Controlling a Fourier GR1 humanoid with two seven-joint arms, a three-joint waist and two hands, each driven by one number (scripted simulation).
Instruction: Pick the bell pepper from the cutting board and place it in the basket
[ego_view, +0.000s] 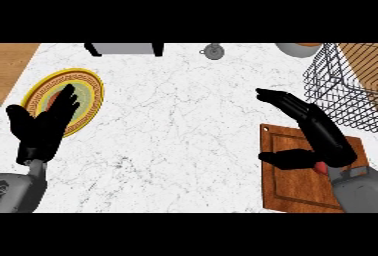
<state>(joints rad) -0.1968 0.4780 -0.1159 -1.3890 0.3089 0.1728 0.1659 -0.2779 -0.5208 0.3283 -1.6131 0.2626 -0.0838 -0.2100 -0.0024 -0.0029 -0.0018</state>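
In the head view we see our right hand spread wide over the cutting board at lower right, the red bell pepper peeking beneath it, ungrasped. The basket waits at upper right. Our left hand rests open at left, over a plate. No writing is readable.

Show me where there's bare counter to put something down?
The widest bare stretch of counter lies between the plate on the left and the cutting board on the right. It's crowded at right, where the right hand hovers beside the wire basket.
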